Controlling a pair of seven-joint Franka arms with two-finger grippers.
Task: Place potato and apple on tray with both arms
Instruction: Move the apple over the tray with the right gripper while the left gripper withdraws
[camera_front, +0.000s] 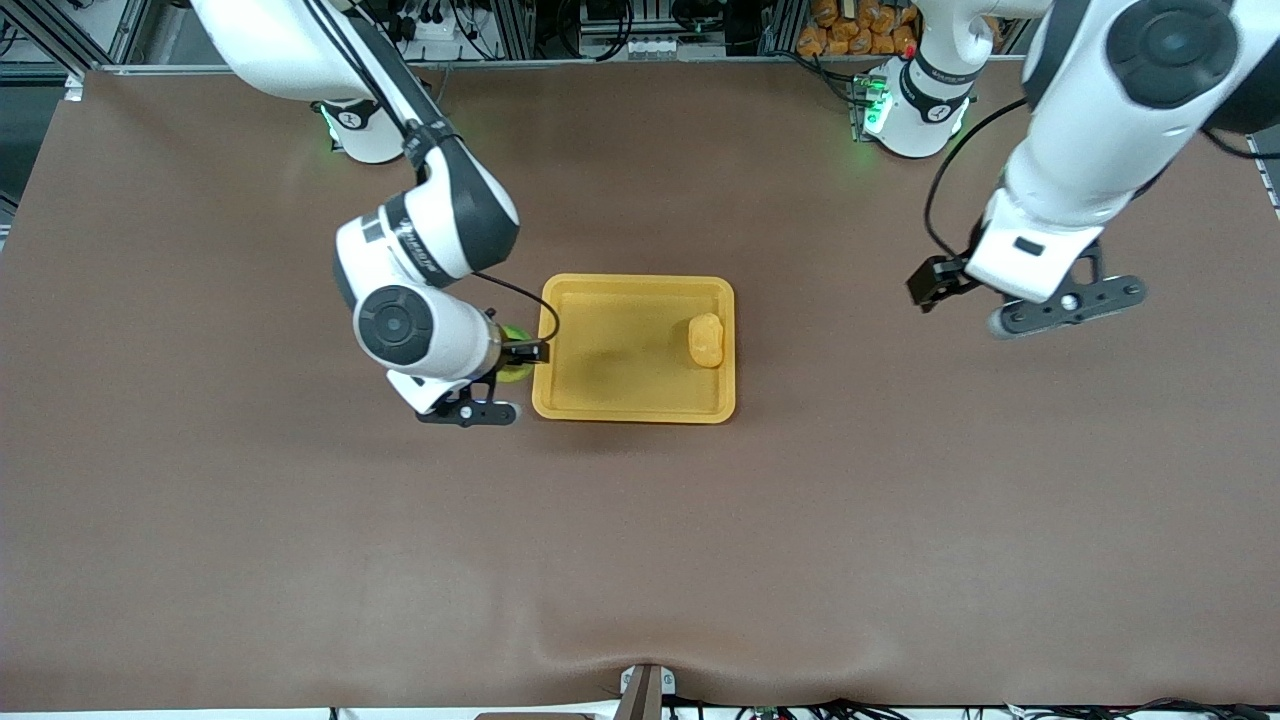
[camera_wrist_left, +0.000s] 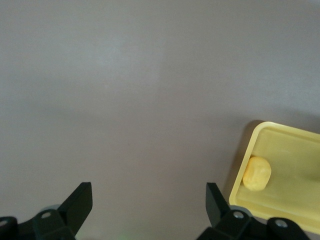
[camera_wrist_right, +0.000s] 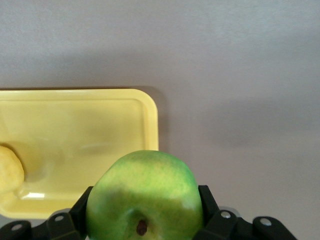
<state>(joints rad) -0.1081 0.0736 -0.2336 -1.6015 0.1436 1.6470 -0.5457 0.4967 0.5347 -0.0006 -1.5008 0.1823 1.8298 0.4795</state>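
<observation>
Right gripper clamped on the apple, one black finger pressed against each side of the fruit, dark dimple facing the wrist camera. Carried in the air just beside the tray, at the rim toward the right arm's end of the table, not yet over the floor of it; probably held there on the way in, since the remaining step seems to be carrying the fruit across the rim and letting go.

Potato already lying inside the tray, close against the wall toward the left arm's end, apparently set near that edge because that arm reaches from there. Plenty of bare tray floor open between potato and apple.

Left gripper hanging over bare brown table well apart from the tray, toward the left arm's end, fingers spread wide with nothing between them. Still drawing away from the tray with its share done.

Hard to make out: in the front view, only a sliver of green apple showing past the right arm's wrist, fingers mostly covered by the arm itself. In the right wrist view, lower part of the apple cut off by the frame, potato only partly in frame. In the left wrist view, only a corner of the tray visible. Height of the apple above the table not readable.
</observation>
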